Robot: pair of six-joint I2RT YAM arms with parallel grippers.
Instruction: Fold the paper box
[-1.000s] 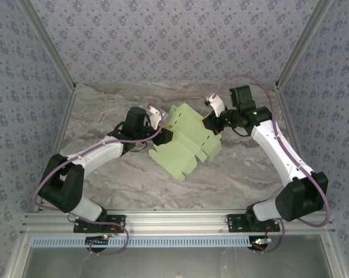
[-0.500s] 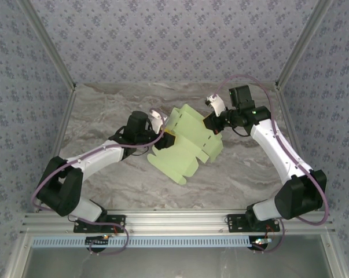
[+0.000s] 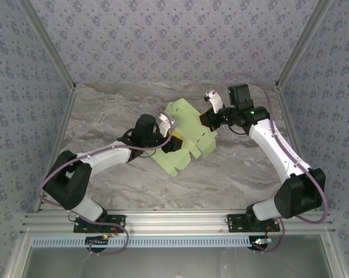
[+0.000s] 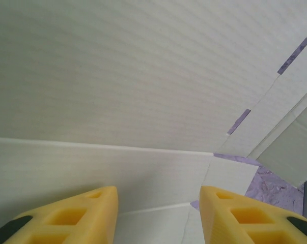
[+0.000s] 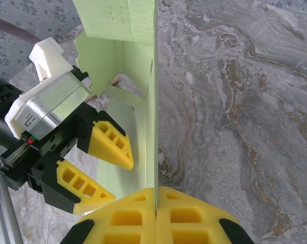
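The paper box (image 3: 188,134) is a pale green die-cut sheet, partly bent, held tilted above the marble table between both arms. My right gripper (image 3: 207,119) is shut on its right edge; in the right wrist view the fingers (image 5: 156,203) pinch the thin card (image 5: 138,71), seen edge-on. My left gripper (image 3: 173,142) stands open against the sheet's left side. In the left wrist view its yellow fingers (image 4: 158,213) are spread, with the card's face (image 4: 143,76) close in front and nothing between them. Seen from the right wrist, the left gripper (image 5: 121,180) sits beside the card's inner face.
The marble table (image 3: 105,110) has free room all round the sheet. Patterned walls and metal corner posts (image 3: 55,63) close in the back and sides. A small tan piece (image 5: 114,80) peeks from behind a flap.
The left arm has swung right and in against the sheet. The sheet has tipped up and drawn in narrower, and its lower flap has lifted. The right gripper keeps its hold, shifted slightly up and left.
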